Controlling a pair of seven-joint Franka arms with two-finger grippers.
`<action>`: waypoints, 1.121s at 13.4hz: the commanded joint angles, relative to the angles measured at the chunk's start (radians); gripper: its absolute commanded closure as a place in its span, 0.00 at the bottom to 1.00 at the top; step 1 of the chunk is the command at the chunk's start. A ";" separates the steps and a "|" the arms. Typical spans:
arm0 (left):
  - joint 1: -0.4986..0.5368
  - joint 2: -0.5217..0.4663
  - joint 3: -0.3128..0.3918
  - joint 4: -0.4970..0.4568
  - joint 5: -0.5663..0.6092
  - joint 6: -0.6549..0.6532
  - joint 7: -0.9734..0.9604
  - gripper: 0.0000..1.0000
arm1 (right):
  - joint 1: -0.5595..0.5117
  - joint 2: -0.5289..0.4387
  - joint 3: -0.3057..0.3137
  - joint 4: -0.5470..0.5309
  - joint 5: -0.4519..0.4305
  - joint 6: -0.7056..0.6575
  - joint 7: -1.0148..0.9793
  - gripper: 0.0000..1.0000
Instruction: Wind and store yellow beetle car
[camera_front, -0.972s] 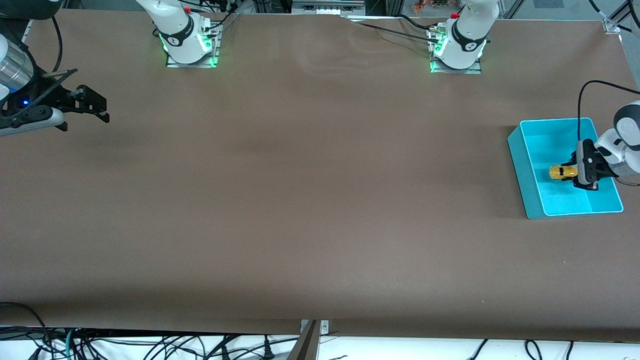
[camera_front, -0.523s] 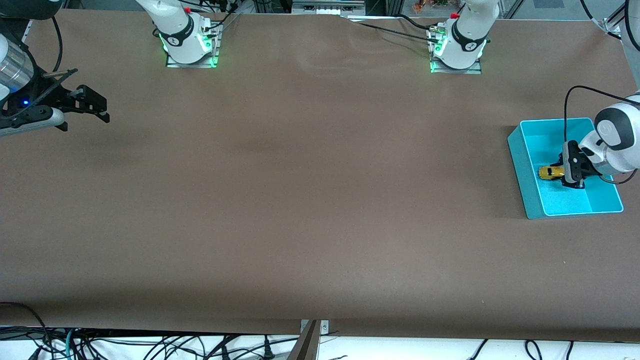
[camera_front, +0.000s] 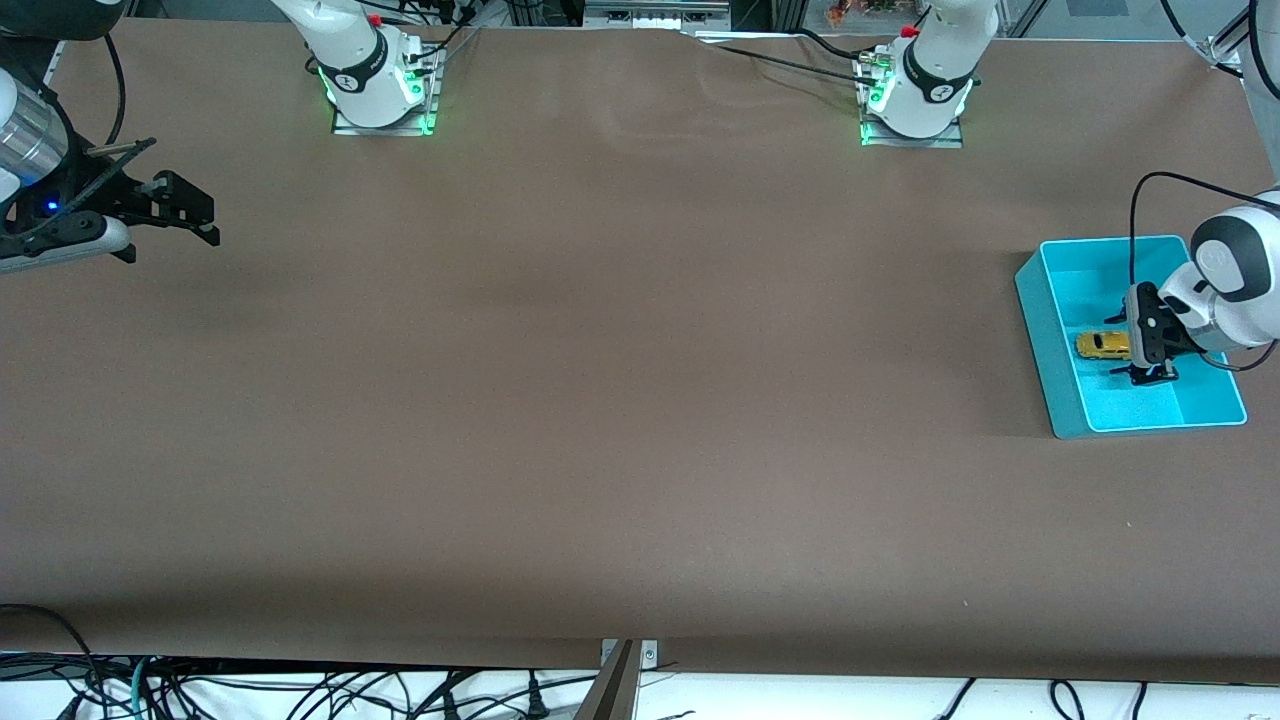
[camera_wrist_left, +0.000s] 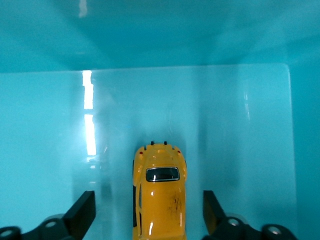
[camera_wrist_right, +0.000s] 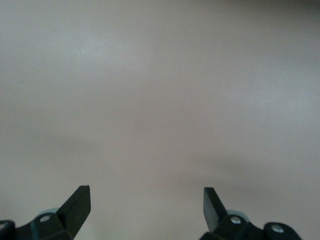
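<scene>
since the earlier frame the left gripper (camera_front: 1135, 345) has let go: its fingers (camera_wrist_left: 80, 214) now stand wide on either side of the yellow beetle car (camera_front: 1102, 344), which rests between them on the floor of the turquoise bin (camera_front: 1045, 335), untouched. the left arm reaches low into the bin. the right gripper (camera_front: 190, 222) waits, jaws wide and empty, over the brown bench (camera_front: 620, 400) at the right arm's end.
</scene>
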 joint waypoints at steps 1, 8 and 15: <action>-0.048 -0.083 -0.001 0.022 0.010 -0.114 -0.099 0.00 | 0.004 0.009 0.000 0.022 0.002 -0.014 0.008 0.00; -0.215 -0.187 -0.003 0.231 -0.057 -0.444 -0.375 0.00 | 0.004 0.009 0.000 0.022 0.002 -0.014 0.008 0.00; -0.416 -0.262 -0.003 0.392 -0.121 -0.539 -0.882 0.00 | 0.004 0.009 0.000 0.022 0.002 -0.014 0.008 0.00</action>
